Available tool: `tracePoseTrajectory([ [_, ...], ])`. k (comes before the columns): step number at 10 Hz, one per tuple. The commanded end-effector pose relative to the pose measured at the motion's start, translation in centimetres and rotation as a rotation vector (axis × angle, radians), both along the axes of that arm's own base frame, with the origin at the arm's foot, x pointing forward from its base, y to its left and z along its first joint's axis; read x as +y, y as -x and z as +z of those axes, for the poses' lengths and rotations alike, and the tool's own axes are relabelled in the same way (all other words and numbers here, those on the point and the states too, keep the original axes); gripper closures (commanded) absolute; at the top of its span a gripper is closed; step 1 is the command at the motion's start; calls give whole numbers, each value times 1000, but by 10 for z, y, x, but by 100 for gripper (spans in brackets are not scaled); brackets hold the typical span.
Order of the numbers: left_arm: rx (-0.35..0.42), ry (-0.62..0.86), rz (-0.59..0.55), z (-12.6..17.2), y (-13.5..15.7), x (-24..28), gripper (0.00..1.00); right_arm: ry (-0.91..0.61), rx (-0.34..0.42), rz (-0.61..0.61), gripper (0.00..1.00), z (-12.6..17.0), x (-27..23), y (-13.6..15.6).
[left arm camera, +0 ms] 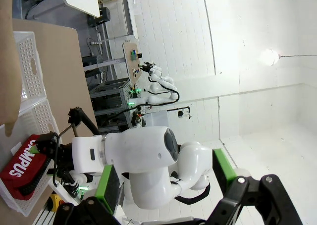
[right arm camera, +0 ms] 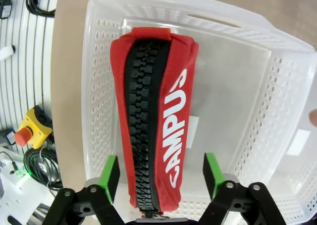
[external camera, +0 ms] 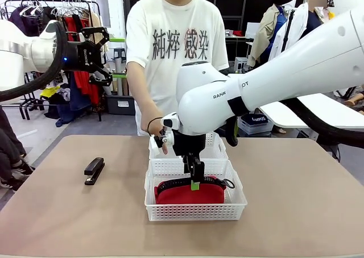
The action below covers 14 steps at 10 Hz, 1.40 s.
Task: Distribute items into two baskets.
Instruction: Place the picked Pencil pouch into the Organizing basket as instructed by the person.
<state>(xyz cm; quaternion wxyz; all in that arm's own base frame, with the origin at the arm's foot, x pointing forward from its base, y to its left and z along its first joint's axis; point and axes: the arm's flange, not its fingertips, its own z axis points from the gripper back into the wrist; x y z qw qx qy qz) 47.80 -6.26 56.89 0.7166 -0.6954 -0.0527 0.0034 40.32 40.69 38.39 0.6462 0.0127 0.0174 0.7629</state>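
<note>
The red pouch [external camera: 190,194] with its black zipper lies in the near white basket [external camera: 193,212]. My right gripper [external camera: 195,183] hangs just above it, open. In the right wrist view the green pads [right arm camera: 110,178] stand apart on either side of the pouch's [right arm camera: 153,111] near end without touching it, inside that basket [right arm camera: 99,86]. The second basket [external camera: 217,150] sits right behind the first. The black stapler [external camera: 94,170] rests on the table to the left. Raised high at the far left, my left gripper [external camera: 95,58] is open and holds nothing; its own view [left arm camera: 166,178] looks across at the pouch [left arm camera: 22,168].
A person in a white T-shirt stands at the far side with one hand [external camera: 161,142] on the far basket's left rim. The tan table [external camera: 296,201] has free room right of the baskets and around the stapler. A yellow emergency-stop box [right arm camera: 30,128] sits off the table's edge.
</note>
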Motion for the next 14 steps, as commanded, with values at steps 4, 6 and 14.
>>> tracePoseTrajectory([
  [4,-4,2,1,2,1,0,0,-39,-1,-68,0,24,-14,-9],
  [6,-4,2,1,2,1,0,0,-74,22,-94,0,33,-19,-12],
  [14,-4,2,1,2,1,0,0,-30,-17,-48,0,21,-12,-15],
])
